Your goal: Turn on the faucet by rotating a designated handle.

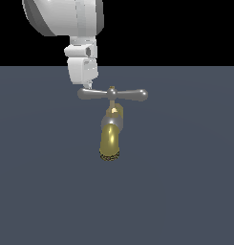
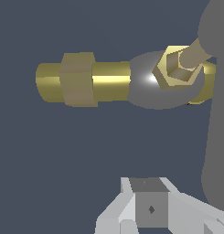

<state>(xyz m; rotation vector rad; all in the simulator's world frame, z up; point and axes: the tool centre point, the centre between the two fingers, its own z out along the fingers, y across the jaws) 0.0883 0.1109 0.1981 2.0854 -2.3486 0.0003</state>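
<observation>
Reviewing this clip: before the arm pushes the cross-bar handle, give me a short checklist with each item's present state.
1. Handle fully in view, lying level across the top of the faucet: ok.
2. Pincer sits over the handle's end on the exterior view's left: ok.
3. Pincer tip actually touching the handle: cannot tell; in the exterior view they meet, but depth is unclear.
4. Pincer open or shut: cannot tell; the wrist view shows only part of it.
5. Spout free of the pincer: ok; the brass spout hangs below the bar, apart from it.
6. Nothing else near the faucet on the grey floor: ok.
</observation>
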